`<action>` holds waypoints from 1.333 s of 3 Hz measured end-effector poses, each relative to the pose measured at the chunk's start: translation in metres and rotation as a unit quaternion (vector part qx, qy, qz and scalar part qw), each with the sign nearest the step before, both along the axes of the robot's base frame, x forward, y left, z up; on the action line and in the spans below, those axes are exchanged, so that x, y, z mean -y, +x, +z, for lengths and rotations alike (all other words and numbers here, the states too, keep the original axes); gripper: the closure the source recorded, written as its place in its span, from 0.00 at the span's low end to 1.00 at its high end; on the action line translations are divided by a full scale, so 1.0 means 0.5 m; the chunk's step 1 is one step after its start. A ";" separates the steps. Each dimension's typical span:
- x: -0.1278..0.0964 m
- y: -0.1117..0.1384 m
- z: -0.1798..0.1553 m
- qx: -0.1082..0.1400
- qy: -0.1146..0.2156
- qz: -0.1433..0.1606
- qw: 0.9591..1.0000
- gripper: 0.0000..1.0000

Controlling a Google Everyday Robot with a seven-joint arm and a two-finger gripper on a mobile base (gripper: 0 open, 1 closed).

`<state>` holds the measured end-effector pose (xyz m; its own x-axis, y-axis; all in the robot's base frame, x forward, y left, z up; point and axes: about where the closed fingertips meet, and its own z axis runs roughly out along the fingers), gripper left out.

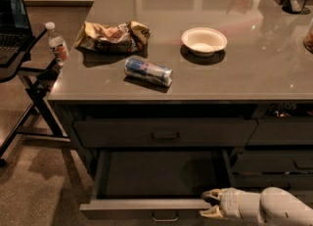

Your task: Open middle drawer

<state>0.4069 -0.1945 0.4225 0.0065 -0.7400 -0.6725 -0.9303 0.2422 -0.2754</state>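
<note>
My white two-finger pincer (209, 204) is low down on the right, at the front of the wide dark grey-brown middle drawer (146, 204). One finger is inside the drawer and one is outside. The pale top rim is between them, but I am opening my fingers, not gripping the rim. My pincer is there, and not by the small dark pull (165, 216), because the rim is easy to pinch from the side.

The middle drawer is pulled far out from under the shut top drawer (165, 133). I can see its deep dark inside, and it looks empty. I think the job is nearly done.

Up on the smooth grey counter (254, 78) are a blue can lying on its side (148, 71), a white bowl (204, 40) and a crinkly snack bag (112, 36). They are well away from me.
</note>
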 end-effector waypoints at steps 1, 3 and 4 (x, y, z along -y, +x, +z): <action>0.000 0.000 0.000 0.000 0.000 0.000 1.000 0.58; 0.000 0.000 0.000 0.000 0.000 0.000 1.000 0.48; 0.009 -0.020 -0.011 -0.002 -0.003 0.002 1.000 0.71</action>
